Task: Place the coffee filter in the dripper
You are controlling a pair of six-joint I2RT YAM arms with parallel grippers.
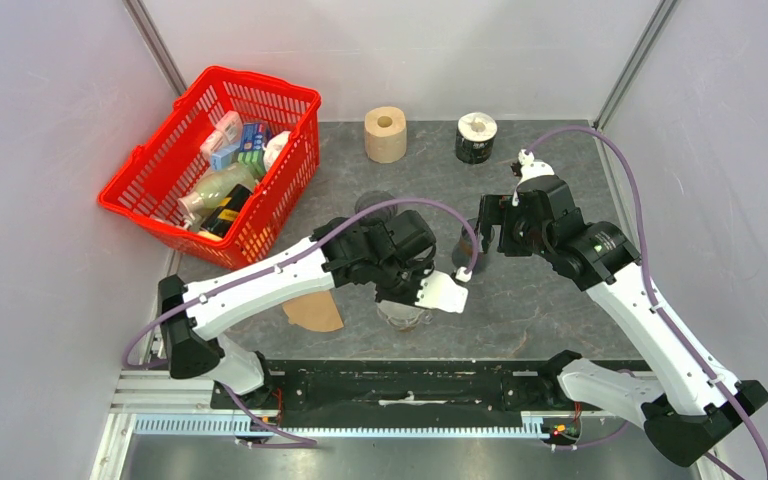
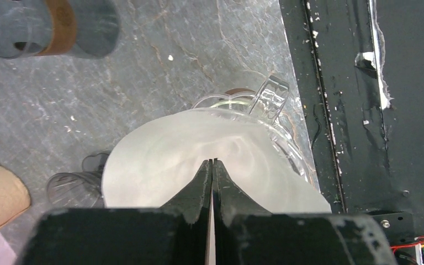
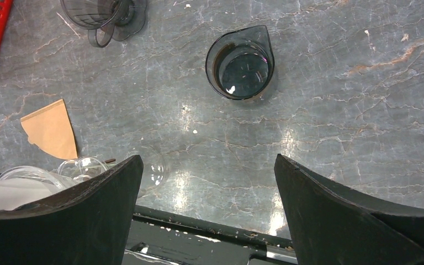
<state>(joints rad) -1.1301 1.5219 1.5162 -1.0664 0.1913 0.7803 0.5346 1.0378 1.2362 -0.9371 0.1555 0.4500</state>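
White panel walls (image 1: 50,200) box the cell in, so swing room beyond and outboard of both claws looks tight. Desk (image 1: 550,300) under them is a dark stone-patterned slab, flat and slightly glossy; I'd expect glass to skate on it if nudged. Red basket (image 1: 275,195) sits well off to the far left of the left claw (image 2: 212,164), out of the way. Right claw (image 3: 207,163) hangs with jaws spread wide, holding nothing, with a dark carafe (image 3: 243,63) on the desk below and ahead of it. Clear dripper (image 2: 265,102) stands right under the left claw, handle on the far side from the tips. It's glass: rigid, breakable and apparently unrestrained, so a hard push down may tip or shift it. Left claw is pinched tight on the white filter (image 2: 165,154) at its near edge, and the paper fans out ahead of the tips across the dripper mouth. Can't tell if it's seated or just resting on the rim. Filter is featherweight, floppy and creases easily, so an edge pinch is the right hold, with low pressure and a straight descent. Spare brown filter (image 3: 49,130) lies flat on the desk, left of the left claw.
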